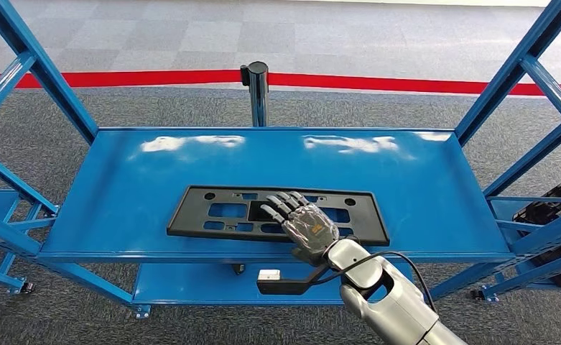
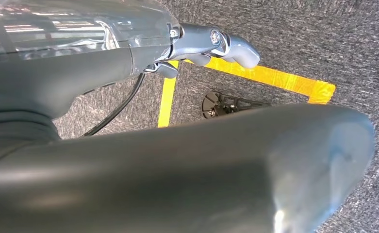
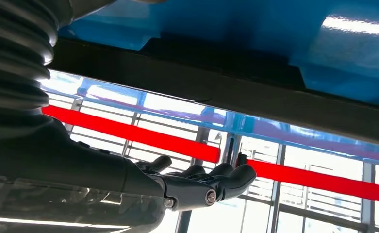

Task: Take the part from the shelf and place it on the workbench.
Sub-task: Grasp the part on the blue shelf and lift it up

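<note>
**Right hand flat above the part on the blue shelf**

The part (image 1: 277, 214), a flat black plastic panel with rectangular cut-outs, lies flat on the top deck of the blue shelf (image 1: 119, 187), near the deck's front edge and roughly centred side to side. In the right wrist view it shows as a dark band (image 3: 216, 82) against the blue deck.

The right hand (image 1: 302, 223) reaches in from the front over the part's right half, palm down, fingers (image 1: 281, 205) stretched forward and lying close side by side. It holds nothing. In the right wrist view the dark fingers (image 3: 216, 182) stand clear of the part, with a gap between them.

The left hand (image 2: 216, 46) hangs over grey carpet marked with yellow tape (image 2: 274, 77). Its fingertips are curled in, but whether it is closed I cannot tell; nothing is seen in it.

Behind the shelf stands a metal post (image 1: 257, 90) with a red belt (image 1: 406, 83) running to both sides. More black parts (image 1: 557, 208) sit on a rack at the right.
</note>
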You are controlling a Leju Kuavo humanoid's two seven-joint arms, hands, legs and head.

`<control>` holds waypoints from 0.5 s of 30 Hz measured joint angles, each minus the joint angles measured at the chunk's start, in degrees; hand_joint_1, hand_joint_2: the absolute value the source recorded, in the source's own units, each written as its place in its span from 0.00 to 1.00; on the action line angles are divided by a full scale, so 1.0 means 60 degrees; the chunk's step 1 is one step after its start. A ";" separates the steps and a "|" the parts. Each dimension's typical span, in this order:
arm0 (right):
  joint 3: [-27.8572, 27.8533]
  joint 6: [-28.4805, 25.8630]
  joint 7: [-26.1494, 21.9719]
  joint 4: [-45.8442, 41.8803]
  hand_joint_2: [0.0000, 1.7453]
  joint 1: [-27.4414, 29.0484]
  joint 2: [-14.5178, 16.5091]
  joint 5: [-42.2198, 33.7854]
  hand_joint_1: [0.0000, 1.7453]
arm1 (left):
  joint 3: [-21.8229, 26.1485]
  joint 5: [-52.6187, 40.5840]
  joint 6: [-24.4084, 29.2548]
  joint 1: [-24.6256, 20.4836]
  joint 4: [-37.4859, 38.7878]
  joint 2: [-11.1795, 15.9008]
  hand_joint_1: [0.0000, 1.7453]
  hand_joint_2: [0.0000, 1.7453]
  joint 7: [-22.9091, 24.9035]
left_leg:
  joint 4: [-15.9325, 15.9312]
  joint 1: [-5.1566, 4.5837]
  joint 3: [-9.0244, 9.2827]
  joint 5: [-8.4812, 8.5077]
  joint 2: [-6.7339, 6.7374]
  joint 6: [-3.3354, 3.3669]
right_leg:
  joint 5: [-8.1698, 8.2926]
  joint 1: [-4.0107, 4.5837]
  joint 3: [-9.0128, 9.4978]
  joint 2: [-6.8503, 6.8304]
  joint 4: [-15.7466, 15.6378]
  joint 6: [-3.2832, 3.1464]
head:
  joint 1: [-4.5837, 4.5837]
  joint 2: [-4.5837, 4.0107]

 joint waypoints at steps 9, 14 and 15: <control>-0.0269 -0.0057 -0.0011 0.0019 1.00 0.0058 0.0115 0.0066 0.00 | -0.0001 0.0000 0.0000 0.0000 0.0000 0.0000 0.00 0.00 -0.0015 | -0.0012 0.0001 0.0000 0.0000 0.0001 -0.0001 | -0.0002 0.0000 -0.0006 0.0000 0.0000 -0.0002 | 0.0000 0.0000; -0.0334 -0.0113 0.0025 0.0060 1.00 0.0064 0.0160 0.0305 0.00 | -0.0001 -0.0001 -0.0001 0.0000 0.0000 0.0000 0.00 0.00 -0.0026 | -0.0013 0.0001 0.0001 0.0000 0.0001 -0.0001 | -0.0002 0.0001 -0.0008 0.0000 0.0000 -0.0002 | 0.0000 0.0000; -0.0336 -0.0128 0.0053 0.0077 1.00 0.0068 0.0169 0.0387 0.00 | -0.0001 -0.0001 -0.0002 0.0000 0.0000 0.0000 0.00 0.00 -0.0028 | -0.0013 0.0001 0.0001 0.0000 0.0001 -0.0001 | -0.0002 0.0000 -0.0007 0.0000 0.0000 -0.0002 | 0.0000 0.0000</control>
